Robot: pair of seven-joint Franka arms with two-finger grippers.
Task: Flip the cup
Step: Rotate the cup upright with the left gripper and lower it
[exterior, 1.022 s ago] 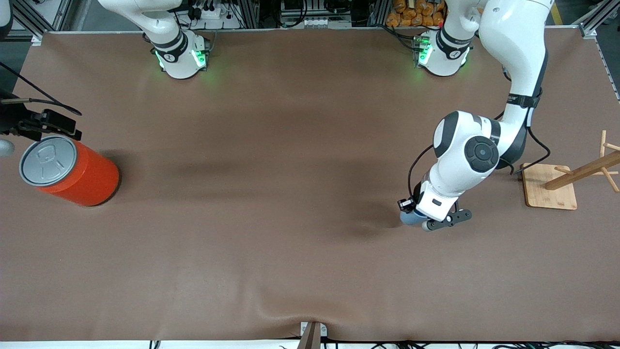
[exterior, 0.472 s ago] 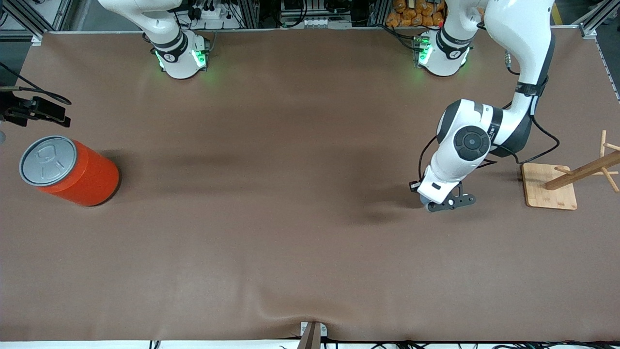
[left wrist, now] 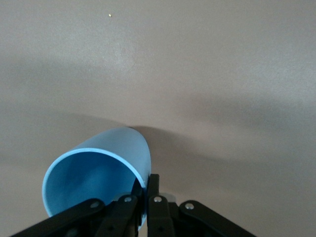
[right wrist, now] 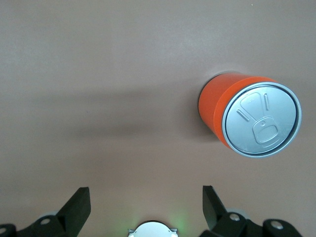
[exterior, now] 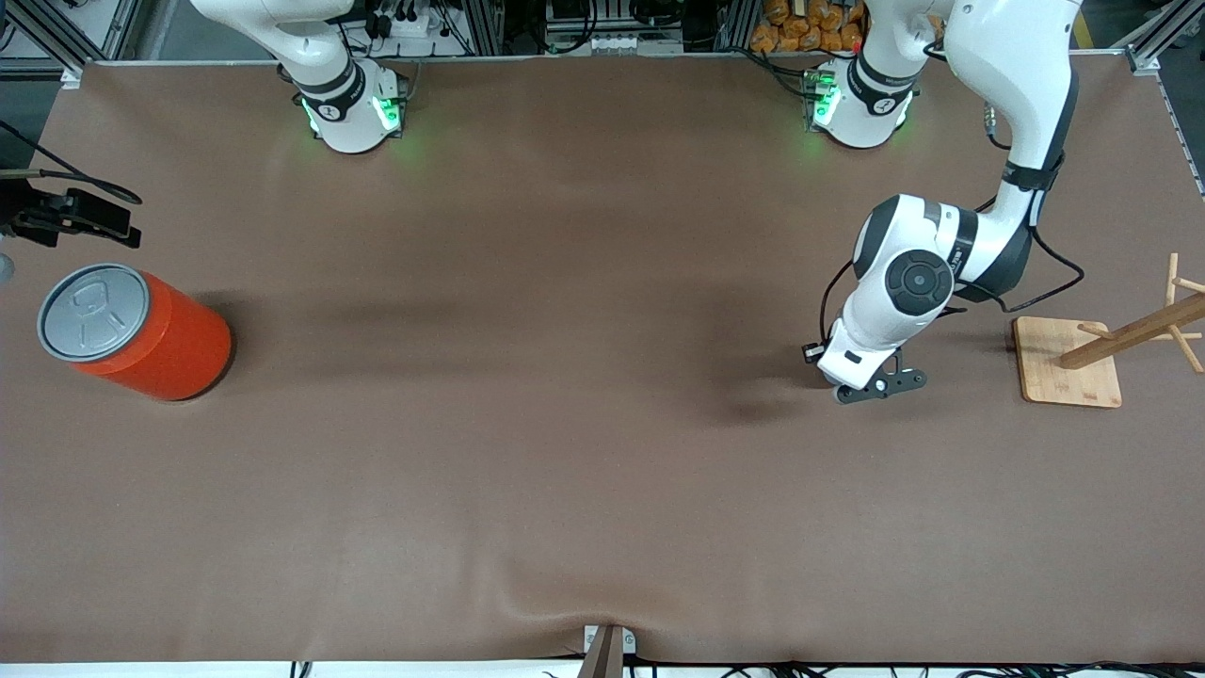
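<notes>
The left pincer [left wrist: 146, 200] is pinching the rim of the cup [left wrist: 98, 173], one finger inside and one outside, above the brown counter [exterior: 565, 424] near the wooden stand [exterior: 1068, 363]. The right pincer [right wrist: 145, 207] waits, spread wide, over the counter beside the orange can [right wrist: 249, 116].

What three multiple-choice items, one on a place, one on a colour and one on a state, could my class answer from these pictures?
1. Where does the orange can stand?
A. toward the right arm's end of the table
B. on the wooden stand
C. in the left gripper

2. What colour is the cup?
A. red
B. light blue
C. green

3. What is the left gripper doing?
A. hanging open
B. pinching the cup's rim
C. gripping the can

Answers: 1 A, the front view shows the can there; 2 B, the left wrist view shows blue; 3 B, its fingers clamp the rim.
</notes>
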